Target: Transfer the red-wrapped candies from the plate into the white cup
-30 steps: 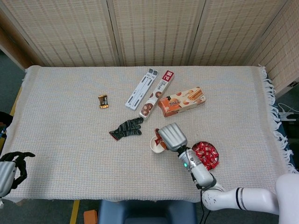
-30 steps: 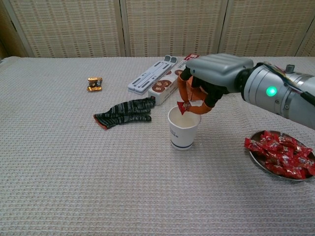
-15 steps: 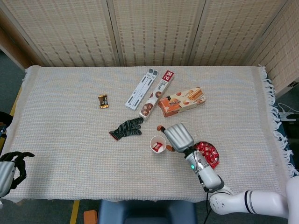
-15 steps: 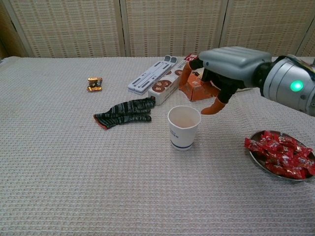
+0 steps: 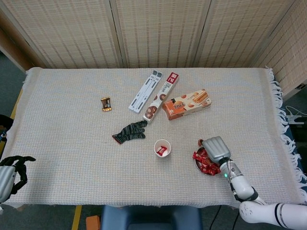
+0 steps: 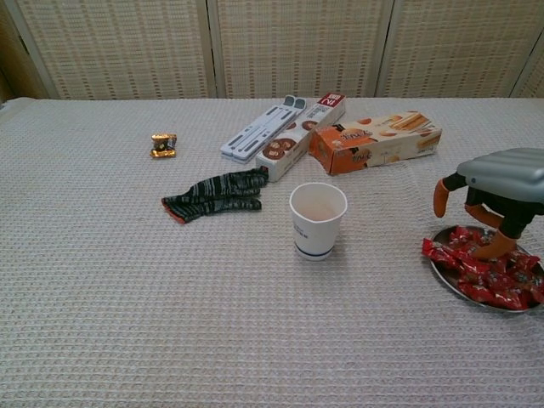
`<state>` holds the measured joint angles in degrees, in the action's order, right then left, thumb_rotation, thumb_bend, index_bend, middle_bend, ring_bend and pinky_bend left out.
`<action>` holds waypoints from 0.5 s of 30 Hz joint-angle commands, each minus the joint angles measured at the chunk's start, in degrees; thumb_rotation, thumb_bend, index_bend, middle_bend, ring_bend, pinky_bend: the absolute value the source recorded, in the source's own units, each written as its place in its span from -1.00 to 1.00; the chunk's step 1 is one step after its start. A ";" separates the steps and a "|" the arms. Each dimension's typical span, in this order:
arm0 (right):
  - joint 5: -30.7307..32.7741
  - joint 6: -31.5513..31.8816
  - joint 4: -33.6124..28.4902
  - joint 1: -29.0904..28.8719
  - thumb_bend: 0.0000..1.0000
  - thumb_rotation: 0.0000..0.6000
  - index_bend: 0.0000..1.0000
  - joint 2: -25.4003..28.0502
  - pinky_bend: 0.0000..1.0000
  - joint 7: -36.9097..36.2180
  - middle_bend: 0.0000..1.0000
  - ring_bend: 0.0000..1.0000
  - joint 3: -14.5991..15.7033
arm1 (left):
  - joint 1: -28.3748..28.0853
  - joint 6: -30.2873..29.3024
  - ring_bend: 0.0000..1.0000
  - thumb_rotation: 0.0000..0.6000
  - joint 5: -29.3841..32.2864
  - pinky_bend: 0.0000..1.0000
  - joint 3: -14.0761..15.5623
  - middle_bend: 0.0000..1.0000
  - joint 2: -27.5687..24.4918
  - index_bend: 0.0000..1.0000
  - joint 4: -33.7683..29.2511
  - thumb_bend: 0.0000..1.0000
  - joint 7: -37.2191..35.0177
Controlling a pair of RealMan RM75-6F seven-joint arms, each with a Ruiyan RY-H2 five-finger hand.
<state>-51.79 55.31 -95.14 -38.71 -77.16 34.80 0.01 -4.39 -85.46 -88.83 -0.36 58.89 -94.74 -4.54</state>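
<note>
- Readable writing is scant: a white mark on the red end of the long cookie box (image 5: 161, 97), upper centre; print on the orange biscuit box (image 6: 375, 142) is too small to read
- Red-wrapped candies (image 6: 481, 274) fill the plate (image 6: 441, 278) at lower right; one lies in the white cup (image 5: 162, 148), mid-frame
- Right hand (image 6: 497, 194) hovers over the plate, fingers (image 6: 440, 197) curled downward, empty, tips just above the candies
- Left hand (image 5: 10, 173), lower left corner, curled, holds nothing
- Striped glove (image 5: 130, 132), grey case (image 5: 145, 91) and a small brown candy (image 5: 106, 104) lie left of and above the cup

1. White cup (image 6: 318, 219) stands mid-table, one candy (image 5: 161, 150) inside
2. Plate (image 6: 450, 285) of candies lies right of it
3. Glove (image 6: 217, 193) lies left, boxes (image 6: 374, 142) behind
</note>
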 commanded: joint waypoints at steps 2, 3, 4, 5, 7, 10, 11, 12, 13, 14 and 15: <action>0.44 -0.97 1.10 -0.11 -0.83 1.00 -0.29 -0.67 0.96 -0.91 0.63 0.52 -0.05 | -0.02 0.08 -0.46 1.00 0.12 -0.45 -0.03 -0.53 -0.03 -0.31 -0.01 -0.17 -0.07; 0.30 -1.05 1.31 -0.11 -0.83 1.00 -0.29 -0.82 0.96 -0.98 0.63 0.52 0.01 | -0.01 0.06 -0.46 1.00 0.12 -0.45 -0.04 -0.53 -0.05 -0.31 -0.03 -0.17 -0.10; 0.20 -1.10 1.47 -0.12 -0.83 1.00 -0.29 -0.95 0.96 -0.98 0.63 0.52 0.08 | 0.01 0.02 -0.46 1.00 0.11 -0.45 -0.04 -0.53 -0.06 -0.31 -0.03 -0.17 -0.13; 0.18 -1.16 1.60 -0.12 -0.84 1.00 -0.29 -1.06 0.96 -0.94 0.63 0.52 0.16 | 0.01 -0.01 -0.46 1.00 0.10 -0.45 -0.05 -0.53 -0.08 -0.31 -0.03 -0.16 -0.17; 0.28 -1.36 1.83 -0.12 -0.83 1.00 -0.29 -1.28 0.96 -0.90 0.63 0.52 0.31 | 0.04 -0.09 -0.46 1.00 0.06 -0.45 -0.06 -0.53 -0.10 -0.31 -0.03 -0.17 -0.28; 0.47 -1.72 2.00 -0.18 -0.83 1.00 -0.29 -1.39 0.96 -0.92 0.63 0.52 0.46 | 0.04 -0.06 -0.46 1.00 0.03 -0.45 -0.04 -0.53 -0.13 -0.31 0.01 -0.17 -0.46; 0.47 -1.73 2.04 -0.17 -0.83 1.00 -0.28 -1.42 0.96 -0.92 0.63 0.52 0.50 | 0.03 -0.02 -0.46 1.00 0.04 -0.45 -0.03 -0.53 -0.15 -0.31 0.02 -0.16 -0.50; 0.46 -1.73 2.08 -0.17 -0.83 1.00 -0.27 -1.45 0.96 -0.90 0.63 0.52 0.53 | 0.02 0.00 -0.46 1.00 0.05 -0.45 -0.03 -0.53 -0.16 -0.31 0.01 -0.16 -0.55; 0.46 -1.69 2.09 -0.15 -0.84 1.00 -0.25 -1.47 0.96 -0.91 0.63 0.52 0.55 | 0.02 0.02 -0.46 1.00 0.08 -0.45 -0.04 -0.53 -0.17 -0.31 0.02 -0.16 -0.58; 0.41 -1.62 2.06 -0.11 -0.84 1.00 -0.24 -1.47 0.96 -0.91 0.63 0.52 0.59 | 0.02 0.04 -0.46 1.00 0.12 -0.45 -0.05 -0.53 -0.19 -0.31 0.03 -0.16 -0.62; 0.38 -1.60 2.05 -0.09 -0.84 1.00 -0.23 -1.45 0.96 -0.93 0.63 0.52 0.61 | 0.02 0.03 -0.46 1.00 0.14 -0.45 -0.07 -0.53 -0.18 -0.31 0.03 -0.16 -0.64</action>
<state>-51.41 53.72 -93.10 -38.79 -78.60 33.87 0.62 -4.38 -85.43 -88.69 -0.43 58.70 -94.71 -5.18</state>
